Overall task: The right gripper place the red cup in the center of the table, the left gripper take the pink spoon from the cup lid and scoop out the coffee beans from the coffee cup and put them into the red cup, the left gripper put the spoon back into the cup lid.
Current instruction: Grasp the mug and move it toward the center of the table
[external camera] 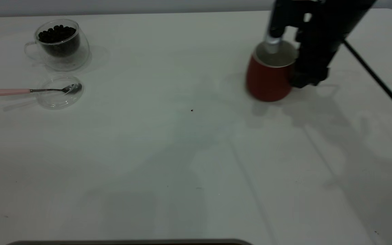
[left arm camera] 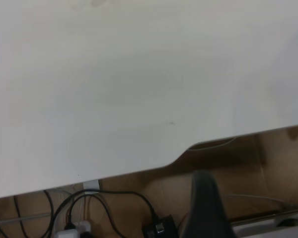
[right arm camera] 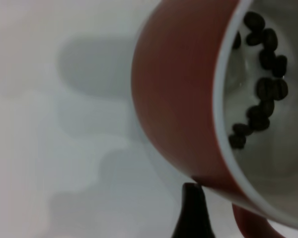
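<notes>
The red cup (external camera: 269,76) is at the right of the white table (external camera: 182,153), with a few coffee beans (right arm camera: 260,94) inside. My right gripper (external camera: 306,80) is at its handle side, shut on the handle (right arm camera: 251,223); one black finger (right arm camera: 191,213) shows beside it. The clear coffee cup (external camera: 61,44) holds a heap of coffee beans (external camera: 58,34) at the far left. In front of it lies the cup lid (external camera: 58,93), with the pink spoon (external camera: 29,91) resting across it, bowl in the lid. My left gripper (left arm camera: 204,208) is parked off the table's edge, out of the exterior view.
A black cable (external camera: 376,78) runs from the right arm across the table's right side. Cables and a power strip (left arm camera: 84,218) lie below the table edge (left arm camera: 139,171). A tiny dark speck (external camera: 192,110) sits near the table's middle.
</notes>
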`<action>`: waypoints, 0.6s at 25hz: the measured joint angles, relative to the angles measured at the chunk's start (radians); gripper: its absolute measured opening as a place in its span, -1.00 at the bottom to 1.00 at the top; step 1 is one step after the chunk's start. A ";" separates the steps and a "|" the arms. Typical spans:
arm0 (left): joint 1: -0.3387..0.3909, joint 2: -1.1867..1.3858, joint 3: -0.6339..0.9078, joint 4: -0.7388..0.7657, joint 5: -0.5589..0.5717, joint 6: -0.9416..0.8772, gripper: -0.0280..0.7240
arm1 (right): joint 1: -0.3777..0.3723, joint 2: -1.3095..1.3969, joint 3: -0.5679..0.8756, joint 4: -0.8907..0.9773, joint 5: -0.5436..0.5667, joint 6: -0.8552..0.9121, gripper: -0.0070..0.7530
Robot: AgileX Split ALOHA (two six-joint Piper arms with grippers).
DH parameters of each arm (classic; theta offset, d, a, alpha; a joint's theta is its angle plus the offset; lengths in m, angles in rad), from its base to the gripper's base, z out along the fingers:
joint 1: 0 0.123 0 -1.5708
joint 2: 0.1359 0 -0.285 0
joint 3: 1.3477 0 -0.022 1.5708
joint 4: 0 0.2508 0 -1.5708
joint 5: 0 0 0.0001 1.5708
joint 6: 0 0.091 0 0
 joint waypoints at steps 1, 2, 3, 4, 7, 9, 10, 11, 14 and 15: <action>0.000 0.000 0.000 0.000 0.000 0.000 0.60 | 0.017 0.000 0.000 0.014 0.000 0.000 0.62; 0.000 0.000 0.000 0.000 0.000 0.000 0.60 | 0.039 0.000 0.000 0.035 -0.001 0.001 0.61; 0.000 0.000 0.000 0.000 0.000 0.000 0.60 | 0.060 0.000 0.000 0.061 -0.005 0.001 0.61; 0.000 0.000 0.000 0.000 0.000 0.000 0.60 | 0.078 0.000 0.000 0.094 -0.011 0.004 0.60; 0.000 0.000 0.000 0.000 0.000 0.000 0.60 | 0.137 0.000 0.000 0.215 -0.040 0.007 0.60; 0.000 0.000 0.000 0.000 0.000 0.000 0.60 | 0.169 0.000 0.000 0.287 -0.063 0.007 0.59; 0.000 0.000 0.000 0.000 0.000 0.000 0.60 | 0.185 0.000 0.000 0.320 -0.075 0.008 0.59; 0.000 0.000 0.000 0.000 0.000 0.000 0.60 | 0.197 0.000 0.000 0.348 -0.086 0.008 0.59; 0.000 0.000 0.000 0.000 0.000 0.000 0.60 | 0.238 0.000 0.000 0.405 -0.117 0.008 0.59; 0.000 0.000 0.000 0.000 0.000 0.000 0.60 | 0.249 0.000 0.000 0.416 -0.129 0.008 0.59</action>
